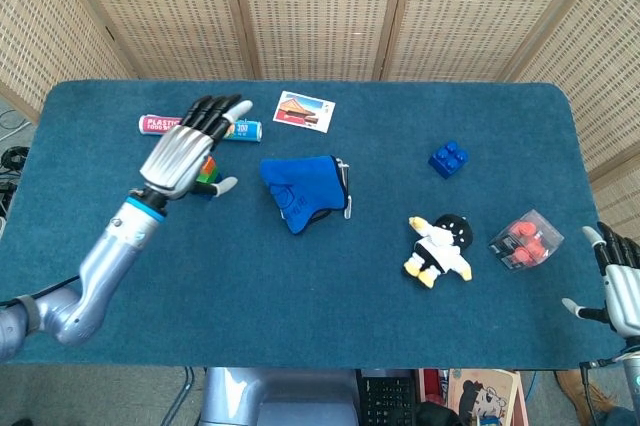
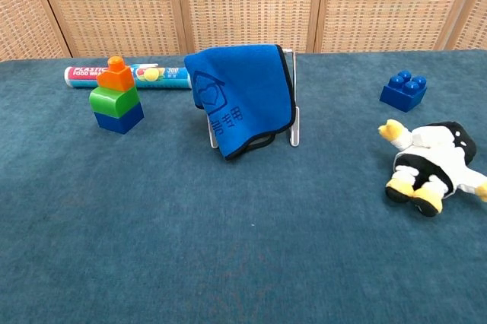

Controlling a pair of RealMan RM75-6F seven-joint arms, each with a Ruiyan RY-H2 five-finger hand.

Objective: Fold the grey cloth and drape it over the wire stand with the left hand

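The cloth [image 2: 245,96], blue in these views rather than grey, is seen draped over the wire stand [image 2: 294,122] near the middle of the table [image 1: 330,306], folded, with one flap hanging down the front almost to the table. The task is judged to be essentially done; what remains is a clean retreat. For that to be done well, the left robot hand [image 1: 188,151] should be kept high and drawn away from the stand so that neither cloth nor wire is brushed, and the block stack [image 2: 116,97] beneath it should be given room.

The left robot hand is held above the table, well apart from the cloth, over the block stack and the wrap roll [image 2: 156,75]. Its fingers are spread and extended, and nothing is held. The forearm runs down toward the table's near left edge. The right robot hand [image 1: 618,286] is seen only at the lower right corner, off the table, fingers apart and empty.
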